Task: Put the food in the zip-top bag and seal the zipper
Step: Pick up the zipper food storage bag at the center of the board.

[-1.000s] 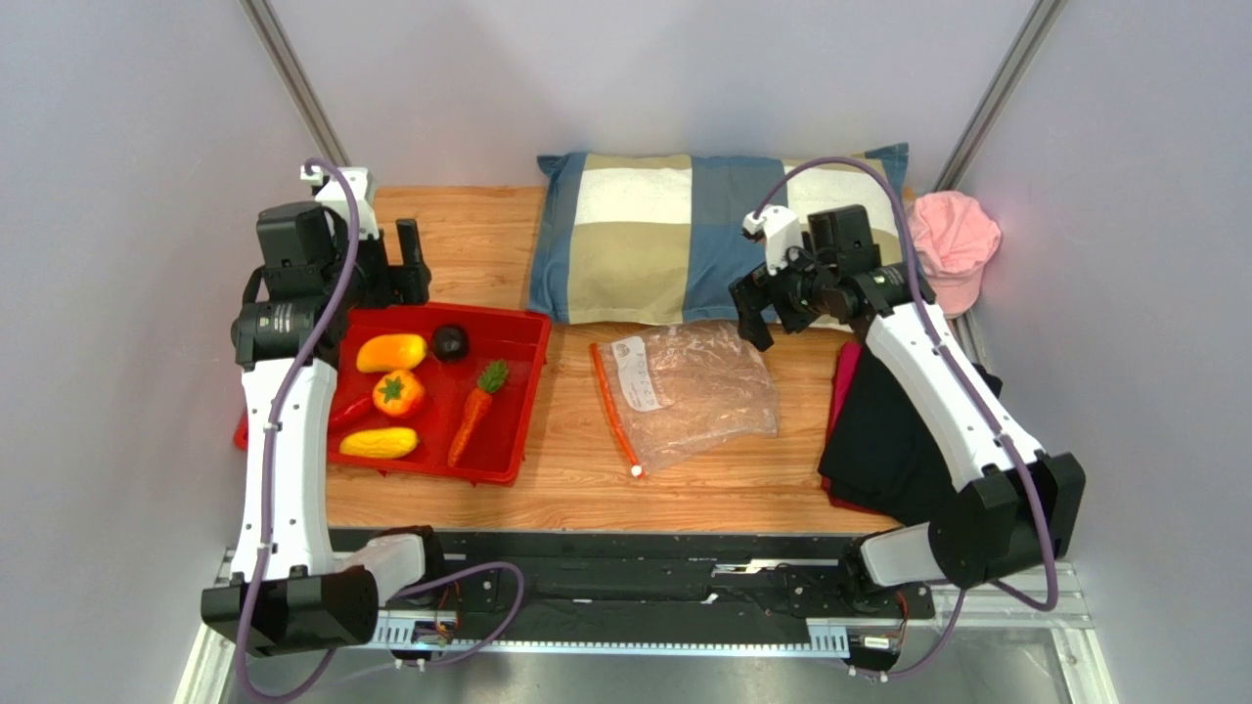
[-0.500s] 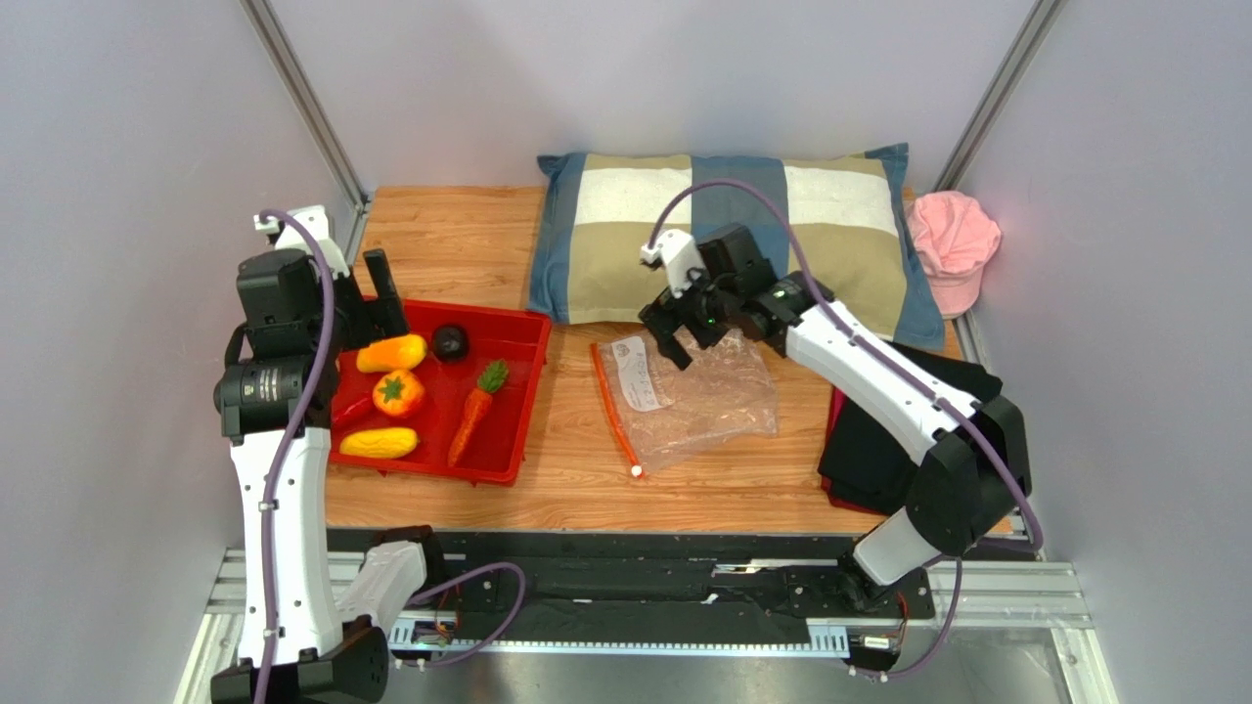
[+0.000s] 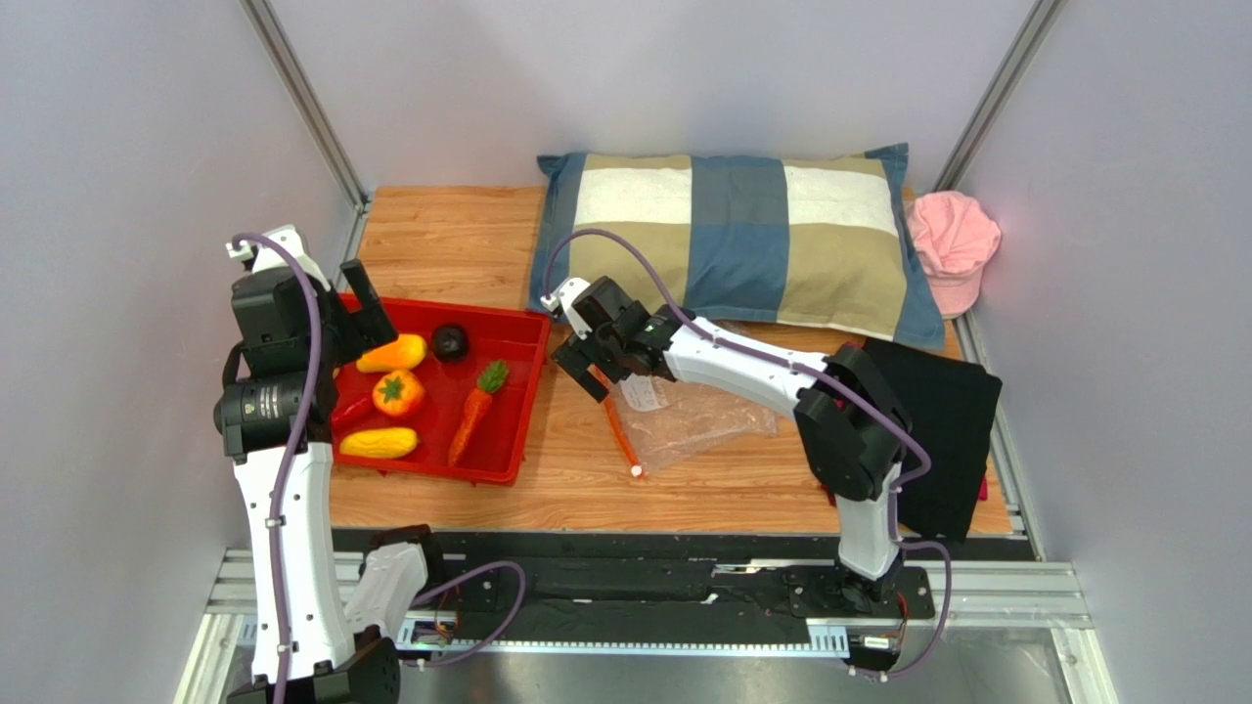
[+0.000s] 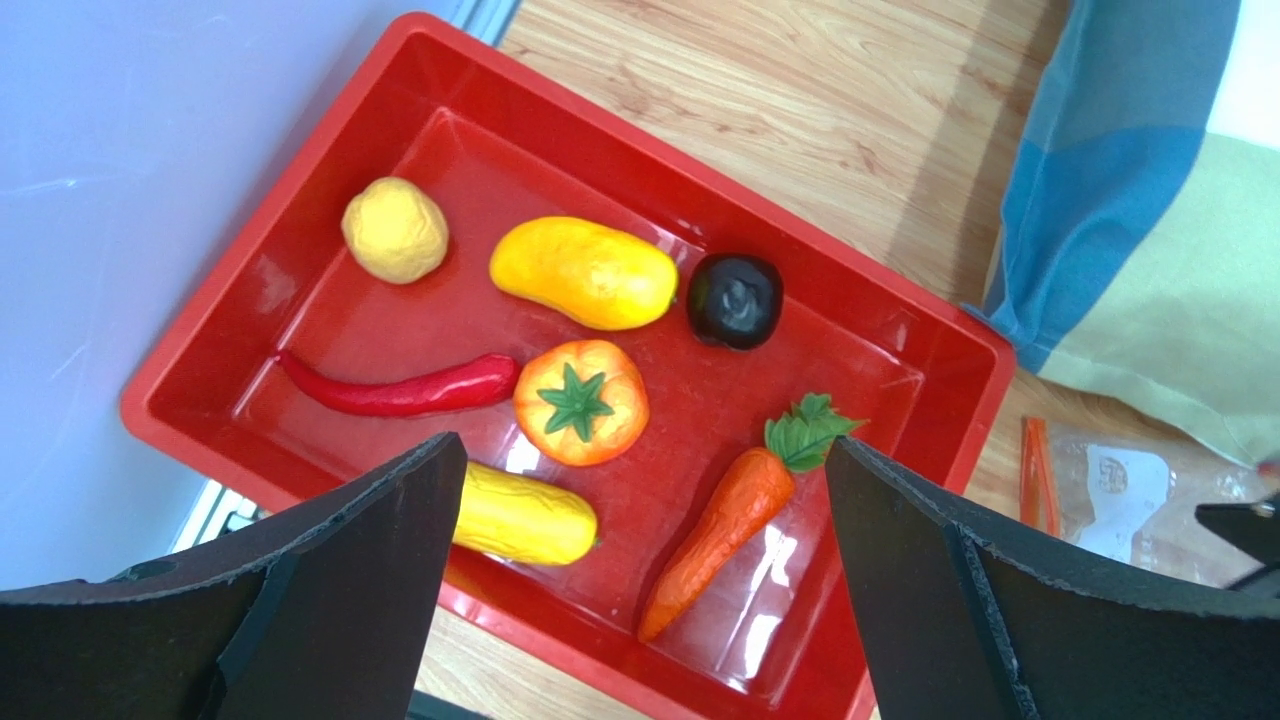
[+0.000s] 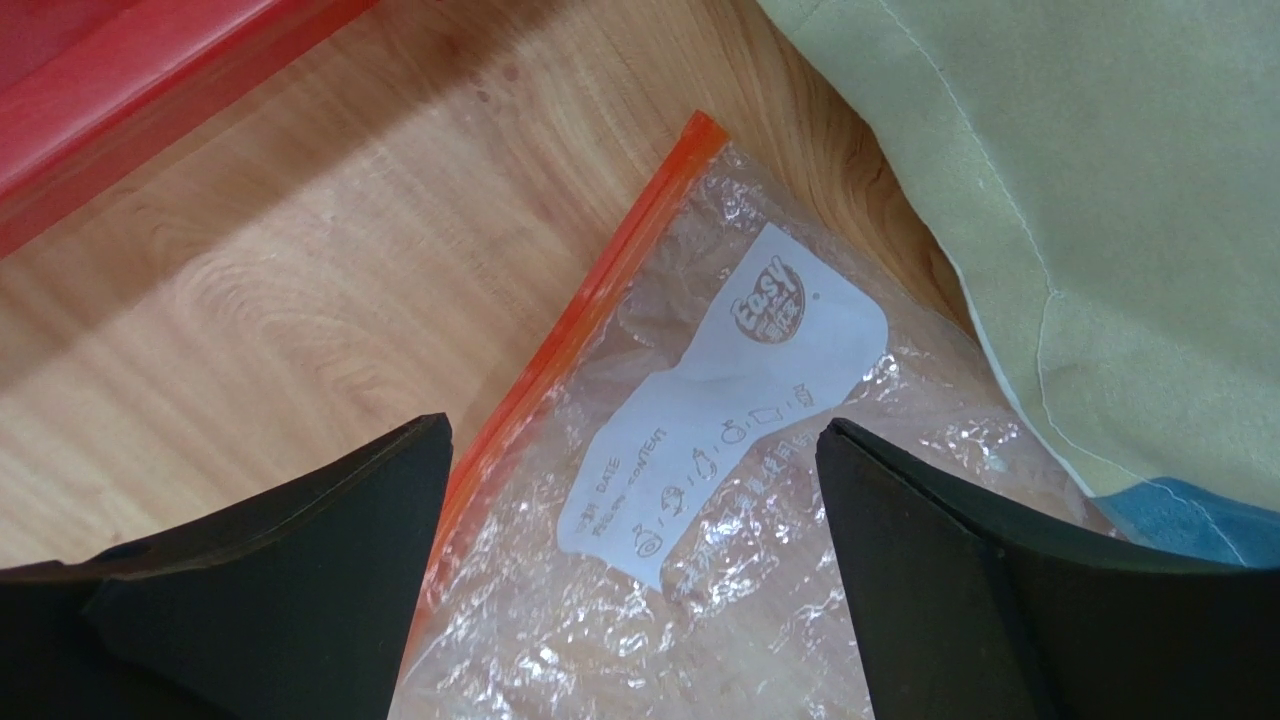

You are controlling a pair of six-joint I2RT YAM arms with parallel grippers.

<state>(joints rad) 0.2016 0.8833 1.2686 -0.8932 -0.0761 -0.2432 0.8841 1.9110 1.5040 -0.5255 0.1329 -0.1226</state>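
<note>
The food lies in a red tray (image 3: 517,385): a carrot (image 3: 473,411), an orange pepper (image 3: 398,392), three yellow fruits (image 3: 391,352), a dark round fruit (image 3: 450,342) and a red chili (image 3: 350,411). In the left wrist view the carrot (image 4: 736,510), the pepper (image 4: 580,402) and the dark fruit (image 4: 735,300) lie below my open, empty left gripper (image 4: 646,600), which hovers over the tray's left part (image 3: 353,311). The clear zip-top bag (image 3: 706,404) lies flat on the table, its orange zipper (image 3: 614,418) on its left edge with a white slider (image 3: 637,473). My right gripper (image 3: 588,363) is open and empty above the bag's far left corner; the bag (image 5: 721,600) and zipper (image 5: 579,338) show between its fingers.
A checked pillow (image 3: 735,235) lies behind the bag. A pink cap (image 3: 952,242) sits at the back right. A black cloth (image 3: 941,426) lies at the right. The wooden table (image 3: 588,492) ends near the arm bases. The tray's rim (image 5: 120,75) shows in the right wrist view.
My right arm has swung left from in front of the pillow's right end to above the bag's zipper corner. My left gripper has shifted slightly left over the tray.
</note>
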